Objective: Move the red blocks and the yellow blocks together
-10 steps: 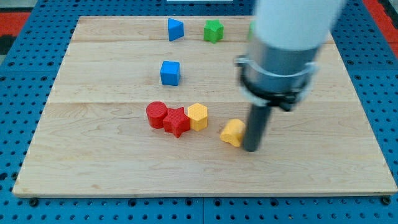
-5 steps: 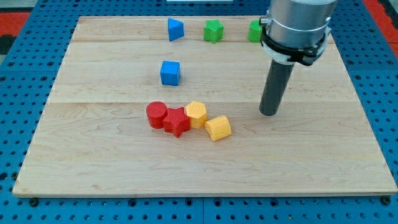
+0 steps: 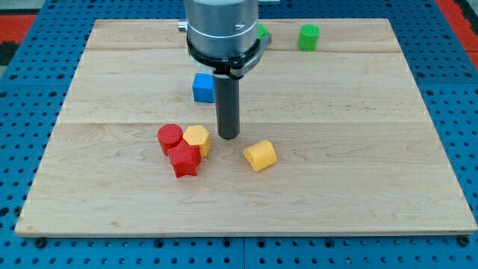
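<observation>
A red cylinder point(image 3: 169, 137), a red star block point(image 3: 184, 160) and a yellow hexagonal block point(image 3: 198, 139) sit bunched and touching at the board's centre-left. A second yellow block point(image 3: 260, 155) lies apart, to their right. My tip point(image 3: 228, 136) stands on the board just right of the yellow hexagonal block and up-left of the lone yellow block, touching neither as far as I can see.
A blue cube point(image 3: 202, 87) sits just above-left of my rod, partly hidden by it. A green cylinder point(image 3: 308, 36) stands near the view's top right. Another green block point(image 3: 262, 32) peeks out behind the arm. The wooden board point(image 3: 373, 149) lies on a blue pegboard.
My tip swept from the right side to just right of the yellow hexagon. The red pair and yellow hexagon shifted left and rearranged; the lone yellow block stayed about where it was.
</observation>
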You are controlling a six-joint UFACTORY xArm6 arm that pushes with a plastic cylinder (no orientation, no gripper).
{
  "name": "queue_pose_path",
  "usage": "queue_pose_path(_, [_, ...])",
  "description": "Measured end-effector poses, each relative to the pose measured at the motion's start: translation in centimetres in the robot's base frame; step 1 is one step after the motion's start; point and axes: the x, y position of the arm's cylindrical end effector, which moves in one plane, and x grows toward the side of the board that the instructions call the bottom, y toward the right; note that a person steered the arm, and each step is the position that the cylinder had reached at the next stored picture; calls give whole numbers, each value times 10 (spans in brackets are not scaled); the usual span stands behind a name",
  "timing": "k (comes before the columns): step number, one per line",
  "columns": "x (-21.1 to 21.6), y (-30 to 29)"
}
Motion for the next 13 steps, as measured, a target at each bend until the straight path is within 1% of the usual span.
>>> queue_pose_path(1, [-1, 25])
queue_pose_path(2, [0, 68])
queue_pose_path(4, [29, 27])
queue_pose_path(5, [29, 5])
queue_pose_path(10, [27, -11])
queue_pose_path(11, [38, 3])
queue_pose_path(13, [37, 14])
